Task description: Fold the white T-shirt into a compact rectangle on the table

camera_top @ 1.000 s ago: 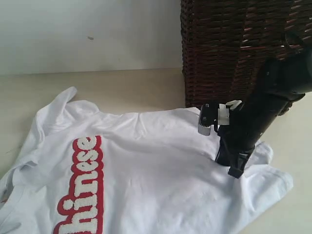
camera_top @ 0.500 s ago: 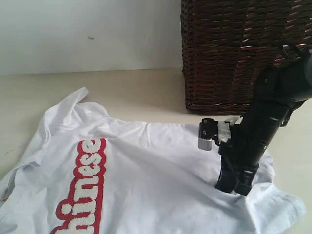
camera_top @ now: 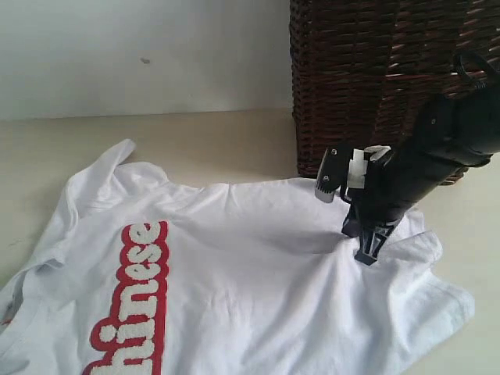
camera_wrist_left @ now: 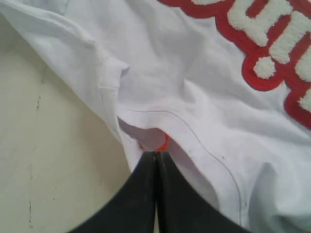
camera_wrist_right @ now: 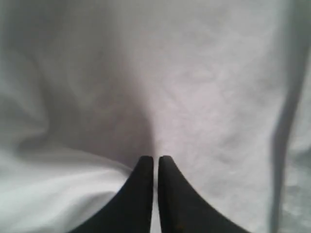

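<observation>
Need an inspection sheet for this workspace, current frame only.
Surface: table, pale cream, matte.
Job's things: white T-shirt spread out, unfolded, wrinkled, red-outlined lettering facing up.
Clutter: dark wicker basket on the table behind the shirt.
Grippers: left gripper jaws shut and empty above the shirt; right gripper jaws nearly together, apparently pinching shirt fabric.
Cables: dark loop above the right gripper; otherwise nothing seen.
Surroundings: pale wall, one small dark mark.
</observation>
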Available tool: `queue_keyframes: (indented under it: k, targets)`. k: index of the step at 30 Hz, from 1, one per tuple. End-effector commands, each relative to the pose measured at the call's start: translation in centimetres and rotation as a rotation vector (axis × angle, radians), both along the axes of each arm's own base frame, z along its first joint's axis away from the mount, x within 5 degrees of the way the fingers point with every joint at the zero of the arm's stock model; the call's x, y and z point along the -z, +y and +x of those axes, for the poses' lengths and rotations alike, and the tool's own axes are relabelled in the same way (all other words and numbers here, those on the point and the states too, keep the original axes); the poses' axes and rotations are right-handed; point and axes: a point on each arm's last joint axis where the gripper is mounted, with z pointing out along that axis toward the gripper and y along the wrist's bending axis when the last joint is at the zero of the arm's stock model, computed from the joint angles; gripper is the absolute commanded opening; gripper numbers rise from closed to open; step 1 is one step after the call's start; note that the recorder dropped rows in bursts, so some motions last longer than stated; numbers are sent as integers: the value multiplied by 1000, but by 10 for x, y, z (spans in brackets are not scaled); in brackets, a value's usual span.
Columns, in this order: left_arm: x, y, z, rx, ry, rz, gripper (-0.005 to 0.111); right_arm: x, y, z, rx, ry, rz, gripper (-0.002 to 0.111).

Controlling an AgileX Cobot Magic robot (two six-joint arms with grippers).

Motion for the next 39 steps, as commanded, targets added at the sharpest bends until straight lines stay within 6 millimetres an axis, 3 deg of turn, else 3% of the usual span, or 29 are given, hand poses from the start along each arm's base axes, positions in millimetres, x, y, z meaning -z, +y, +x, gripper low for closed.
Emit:
queue_keyframes:
  k: [1, 6, 9, 12, 15, 17, 18, 21, 23, 26, 28, 29, 33, 35, 39]
  targets:
    - [-1, -2, -2, -1, -11, -10, 0, -5, -1, 5, 32, -70, 5, 22]
    - [-1, -2, -2, 9, -13, -5, 0, -21, 2, 16, 167, -167, 96, 40]
    - [-1, -2, -2, 56, -23, 16, 0, -45, 7, 27, 254, -212, 196, 40]
    - [-1, -2, -2, 64, -25, 14, 0, -71, 16, 21, 290, -85, 301, 40]
    - [-2, -5, -1, 26, -27, -46, 0, -103, 21, -5, 189, 77, 349, 40]
    - [-16, -5, -2, -67, -117, -101, 0, -138, 19, -26, 185, 105, 384, 39]
    - [-33, 0, -7, -164, -227, -136, 0, -163, 13, -37, 206, 34, 378, 38]
    - [-66, 16, -31, -325, -407, -194, 0, -192, 0, -60, 308, 44, 325, 37]
    - [-84, 25, -55, -464, -543, -297, 0, -212, -10, -73, 312, -43, 284, 35]
    - [-98, 18, -84, -544, -655, -511, 0, -269, -19, -90, 407, -381, 488, 34]
    - [-95, 15, -95, -503, -632, -483, 0, -293, -24, -104, 490, -463, 612, 33]
    - [-93, 12, -103, -472, -615, -459, 0, -307, -29, -123, 478, -505, 643, 33]
    - [-94, 10, -110, -453, -624, -451, 0, -328, -41, -170, 451, -543, 640, 33]
    - [-85, 11, -111, -465, -614, -448, 0, -336, -47, -189, 442, -579, 639, 32]
    - [-65, 11, -121, -487, -627, -443, 0, -337, -56, -203, 435, -648, 579, 31]
